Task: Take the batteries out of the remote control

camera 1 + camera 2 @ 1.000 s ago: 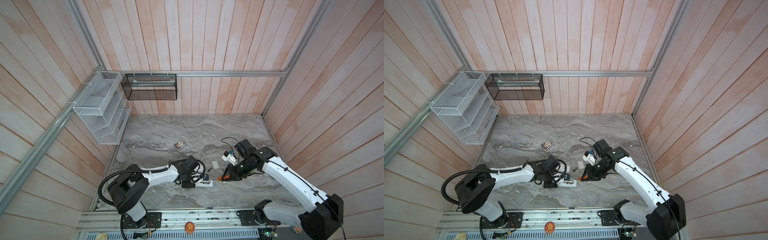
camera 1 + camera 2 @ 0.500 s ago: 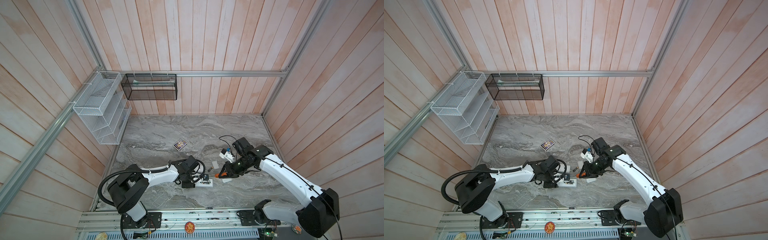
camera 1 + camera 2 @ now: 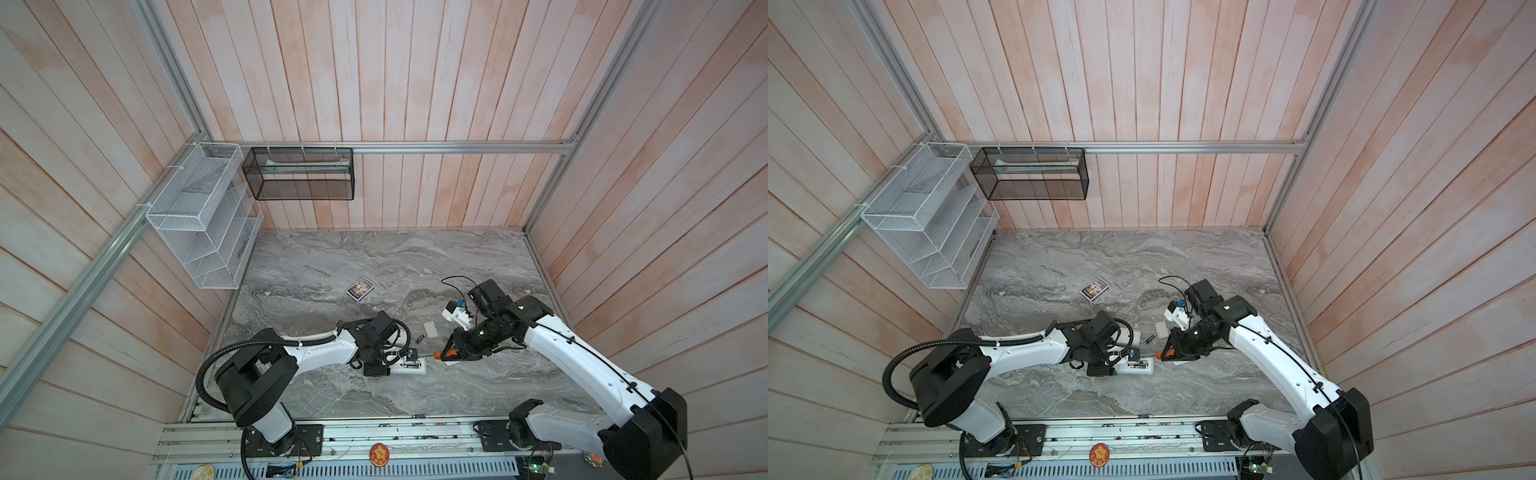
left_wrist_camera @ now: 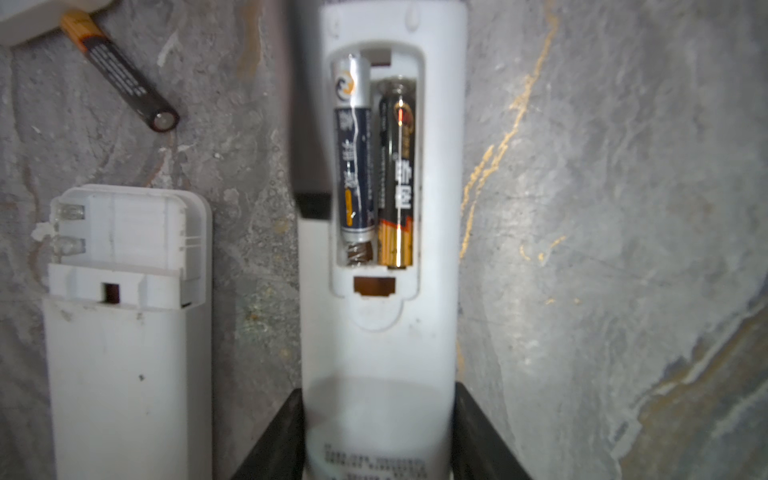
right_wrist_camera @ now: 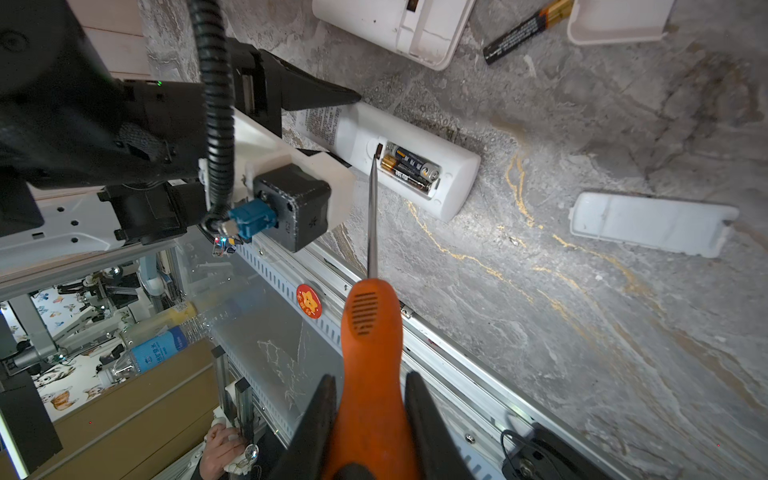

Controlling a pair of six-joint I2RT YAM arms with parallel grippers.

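The white remote control [image 4: 380, 332] lies back-up on the marble, and my left gripper [image 4: 378, 436] is shut on its lower end. Its compartment is uncovered and holds two batteries [image 4: 397, 174] side by side. A third battery [image 4: 120, 70] lies loose on the marble beyond it. My right gripper [image 5: 370, 399] is shut on an orange-handled screwdriver [image 5: 370, 332]. The screwdriver's tip sits at the compartment end nearest the left gripper, beside the batteries [image 5: 409, 166]. In both top views the remote control [image 3: 409, 367] [image 3: 1138, 365] lies between the two grippers.
A second white remote [image 4: 124, 353] with an empty compartment lies beside the held one. Two white cover plates [image 5: 648, 224] [image 5: 619, 20] rest on the marble nearby. A small card box [image 3: 360, 289] lies farther back. The table's metal front rail [image 5: 436, 353] runs in front of the screwdriver handle.
The right arm has shifted a little with the screwdriver. The left arm and the remote have stayed put.
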